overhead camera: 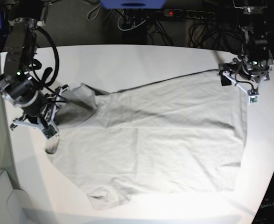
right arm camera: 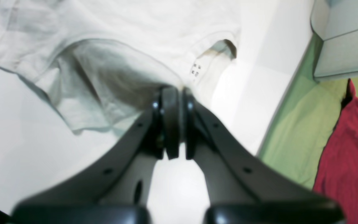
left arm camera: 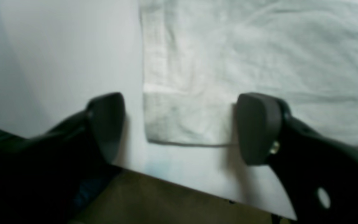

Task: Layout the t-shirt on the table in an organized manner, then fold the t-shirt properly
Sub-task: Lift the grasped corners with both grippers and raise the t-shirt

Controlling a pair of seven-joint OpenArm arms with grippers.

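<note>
I'm mid-layout: left end effector point(left arm camera: 179, 127) spread over the shirt point(overhead camera: 165, 140) hem corner, right end effector point(right arm camera: 177, 123) pinching the shoulder; next, tug it flat.

A robotics lab or workroom: two arms flank a white table point(overhead camera: 141, 56), with a power strip point(overhead camera: 186, 14) and tangled cables point(overhead camera: 207, 30) behind
</note>
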